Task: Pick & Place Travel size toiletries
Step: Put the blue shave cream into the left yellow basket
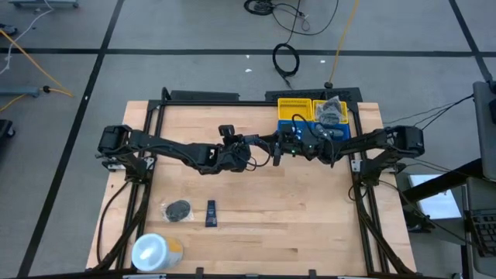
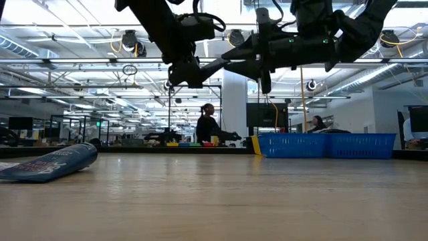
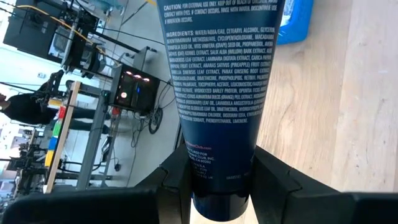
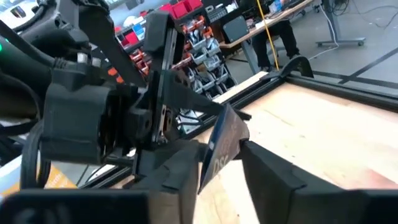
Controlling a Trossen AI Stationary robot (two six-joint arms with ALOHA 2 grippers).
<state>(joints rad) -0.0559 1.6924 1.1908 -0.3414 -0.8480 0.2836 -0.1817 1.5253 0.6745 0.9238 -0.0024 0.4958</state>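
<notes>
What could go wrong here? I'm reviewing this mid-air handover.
The navy tube hangs well above the table, held by the left gripper near one end only. With the right gripper at just its thin crimped edge, a release now might let it slip and drop.

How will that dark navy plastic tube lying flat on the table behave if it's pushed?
The dark navy plastic tube lies flat beside a dark grey round piece, so it would probably slide, not tip. Being small, it's likely light, and a nudge off centre may spin it.

Tube hangs between both arms above table.
</notes>
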